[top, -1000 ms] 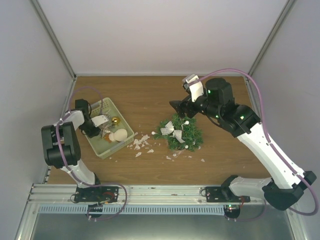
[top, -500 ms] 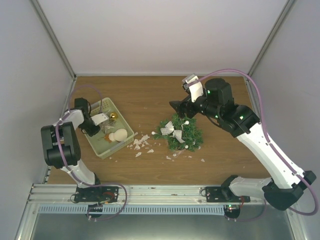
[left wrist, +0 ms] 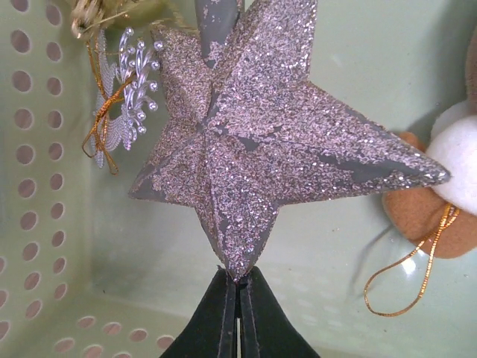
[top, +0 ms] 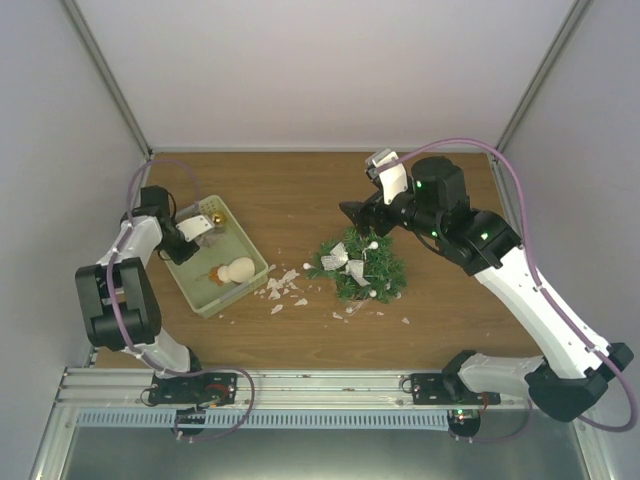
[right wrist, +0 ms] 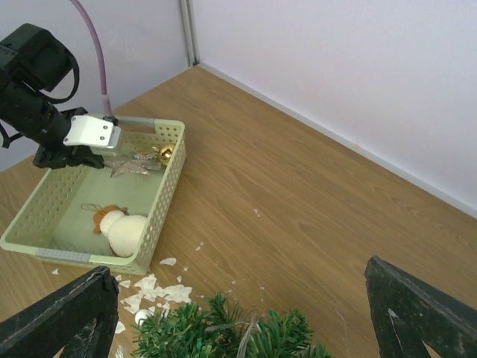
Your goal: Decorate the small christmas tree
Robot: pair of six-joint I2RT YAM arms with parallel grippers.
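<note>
Wooden counter (top: 300,190): we are clenching the left claw (left wrist: 238,294) on a star (left wrist: 253,171) over the tray (top: 232,296); the tree (top: 362,268) is sitting well apart to its right, just beside the released right claw (top: 350,212), the nearer arm.

A wood-grain tabletop (top: 300,190) is enclosed on three sides by plain white walls (top: 330,70). Grey metal posts (top: 108,75) are set at the two back corners, and an aluminium rail (top: 330,385) is fixed along the near edge.
</note>
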